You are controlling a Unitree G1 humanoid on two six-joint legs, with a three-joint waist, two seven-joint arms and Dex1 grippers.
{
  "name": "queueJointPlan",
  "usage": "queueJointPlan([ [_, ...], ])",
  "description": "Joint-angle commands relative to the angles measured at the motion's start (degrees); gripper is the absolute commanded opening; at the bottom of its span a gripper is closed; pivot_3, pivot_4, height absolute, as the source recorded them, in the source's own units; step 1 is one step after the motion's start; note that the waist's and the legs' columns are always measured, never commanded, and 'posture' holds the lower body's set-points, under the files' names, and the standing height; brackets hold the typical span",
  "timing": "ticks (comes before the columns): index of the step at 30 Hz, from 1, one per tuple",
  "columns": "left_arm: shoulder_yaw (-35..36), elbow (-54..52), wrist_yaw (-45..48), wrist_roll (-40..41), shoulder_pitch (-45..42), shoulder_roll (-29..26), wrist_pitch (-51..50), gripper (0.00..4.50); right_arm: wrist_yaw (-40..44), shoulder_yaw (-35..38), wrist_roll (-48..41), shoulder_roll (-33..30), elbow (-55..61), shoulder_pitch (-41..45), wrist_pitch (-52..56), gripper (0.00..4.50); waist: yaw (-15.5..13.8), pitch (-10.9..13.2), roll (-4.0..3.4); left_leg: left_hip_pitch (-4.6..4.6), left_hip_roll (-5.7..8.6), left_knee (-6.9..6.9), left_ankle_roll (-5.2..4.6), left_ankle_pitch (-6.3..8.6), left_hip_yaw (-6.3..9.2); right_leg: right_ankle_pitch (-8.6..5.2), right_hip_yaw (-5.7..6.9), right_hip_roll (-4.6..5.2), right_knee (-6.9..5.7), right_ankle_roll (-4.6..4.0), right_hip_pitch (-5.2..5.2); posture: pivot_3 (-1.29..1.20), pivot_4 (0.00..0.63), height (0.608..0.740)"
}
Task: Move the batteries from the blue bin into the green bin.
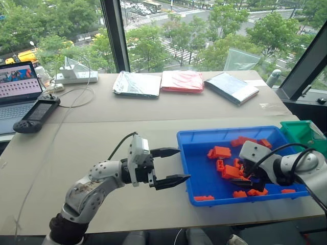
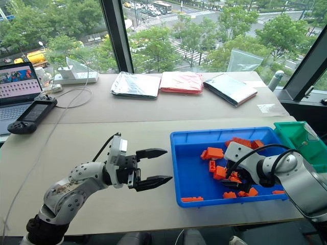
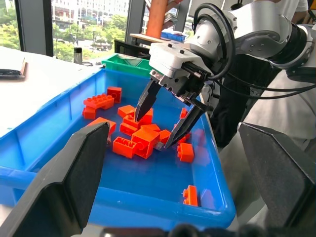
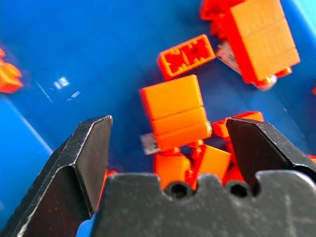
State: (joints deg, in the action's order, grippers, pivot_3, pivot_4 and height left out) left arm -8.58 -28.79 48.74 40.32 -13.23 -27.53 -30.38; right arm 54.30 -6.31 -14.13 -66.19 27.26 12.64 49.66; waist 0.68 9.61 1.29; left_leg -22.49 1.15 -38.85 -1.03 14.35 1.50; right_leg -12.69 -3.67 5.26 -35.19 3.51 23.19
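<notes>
Left gripper level, spread — right gripper angled down, seemingly empty-jawed

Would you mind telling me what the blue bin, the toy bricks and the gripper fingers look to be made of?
Blue bin: likely moulded plastic, glossy; its floor mirrors window light in the right wrist view.
Toy bricks: probably hard plastic, uniformly bright orange with a satin sheen; one shows moulded ribbed hollows.
Right gripper fingers: black and matte with a faintly grainy surface; plastic or coated metal, hard to say which.

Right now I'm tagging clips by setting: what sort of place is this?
Probably an upper-floor office or lab: a work table by tall windows overlooking treetops and a street, with a laptop and a power strip on it.
</notes>
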Motion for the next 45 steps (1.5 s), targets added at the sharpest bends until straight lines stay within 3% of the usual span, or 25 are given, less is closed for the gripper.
queueJointPlan([
  [1,0.9,-2.4,-0.7,-0.3,0.2,0.3,1.2,4.50,1.0,-1.6,1.1,0.8,-1.5,2.6,-2.4,4.26,0.0,0.0,0.00,0.00,0.00,-0.01,0.00,0.00,0.00,0.00,0.00,0.00,0.00,0.00,0.00,0.00,0.150,0.740],
  [3,0.9,-2.6,-0.9,-0.2,0.5,0.2,1.3,4.50,1.2,-2.6,1.5,1.1,-2.2,3.3,-2.8,4.26,0.0,0.0,0.00,0.00,0.00,-0.01,0.00,0.00,0.00,0.00,0.00,0.02,-0.01,0.00,0.00,0.00,0.150,0.740],
  [6,1.0,-3.1,-0.9,-0.1,1.0,0.0,1.3,4.50,1.3,-4.1,2.5,1.5,-3.0,3.7,-3.7,3.57,-0.1,0.0,0.00,0.00,0.00,-0.01,0.00,0.00,0.01,0.00,0.00,0.01,-0.01,0.00,0.00,0.00,0.150,0.740],
  [12,0.6,-3.5,-1.0,-0.1,0.9,0.1,1.2,4.50,0.1,-3.4,3.6,2.4,-4.3,3.9,-4.2,1.50,0.0,0.0,0.00,0.00,0.01,-0.01,0.00,0.00,0.01,0.00,0.00,0.03,-0.02,0.00,0.00,0.00,0.150,0.740],
  [18,1.0,-3.1,-0.6,-0.2,0.6,-0.3,1.2,4.50,-1.7,6.6,-0.3,2.4,0.6,2.4,0.5,1.46,-0.1,0.0,-0.01,-0.04,0.02,-0.01,0.00,0.00,0.02,0.01,-0.01,0.05,-0.03,0.00,0.04,0.00,0.150,0.740],
  [21,1.5,-3.3,-0.4,0.0,1.1,-0.8,1.1,4.50,-3.1,21.2,-2.0,2.2,4.3,-0.6,7.7,1.46,-0.2,0.0,-0.01,-0.05,0.00,0.00,0.00,0.00,0.03,0.01,-0.01,0.02,-0.04,0.00,0.05,0.00,0.150,0.740],
  [23,1.7,-3.4,-0.3,0.1,1.2,-1.1,1.0,4.50,-6.0,26.5,0.0,1.6,4.4,-1.7,12.3,1.46,-0.6,0.0,-0.01,-0.06,0.00,0.00,0.00,0.00,0.07,0.00,0.02,0.02,-0.05,0.00,0.03,0.00,0.150,0.740],
  [30,1.7,-2.8,0.2,0.4,0.6,-1.6,0.9,4.50,-16.4,23.9,7.9,1.2,3.1,-7.1,13.4,1.46,-0.8,0.0,0.00,-0.07,0.02,-0.03,0.00,0.00,-0.09,0.01,0.01,0.04,-0.03,0.00,0.02,0.00,0.150,0.740],
  [31,1.6,-2.5,0.4,0.2,0.3,-1.6,1.0,4.50,-17.6,22.4,9.1,1.4,2.7,-8.2,11.6,2.46,-0.6,0.0,0.00,-0.07,0.02,-0.03,0.00,0.00,-0.10,0.01,-0.01,0.04,-0.03,0.00,0.04,0.00,0.150,0.740],
  [32,1.4,-2.3,0.6,0.0,-0.1,-1.5,1.3,4.50,-17.9,21.1,9.6,1.3,2.6,-9.5,11.5,2.64,-0.5,0.0,0.00,-0.05,0.02,-0.02,0.00,0.00,-0.09,0.01,-0.04,0.01,-0.04,0.00,0.05,0.00,0.150,0.740],
  [37,1.4,-1.7,0.6,-0.5,-0.9,-1.3,1.4,4.50,-17.5,20.3,7.2,2.9,4.2,-6.2,12.8,4.34,-0.1,0.0,-0.01,-0.05,0.03,-0.03,0.00,0.00,-0.08,0.01,-0.06,0.02,-0.05,0.00,0.05,0.00,0.150,0.740],
  [45,1.4,-2.4,-0.4,-0.5,-0.6,-0.7,1.0,4.50,-3.8,17.3,-5.5,0.5,10.0,-1.0,12.1,4.48,0.0,0.0,-0.01,-0.06,0.00,-0.02,0.00,0.00,-0.02,0.01,-0.03,0.00,-0.02,0.00,0.03,0.00,0.150,0.740],
])
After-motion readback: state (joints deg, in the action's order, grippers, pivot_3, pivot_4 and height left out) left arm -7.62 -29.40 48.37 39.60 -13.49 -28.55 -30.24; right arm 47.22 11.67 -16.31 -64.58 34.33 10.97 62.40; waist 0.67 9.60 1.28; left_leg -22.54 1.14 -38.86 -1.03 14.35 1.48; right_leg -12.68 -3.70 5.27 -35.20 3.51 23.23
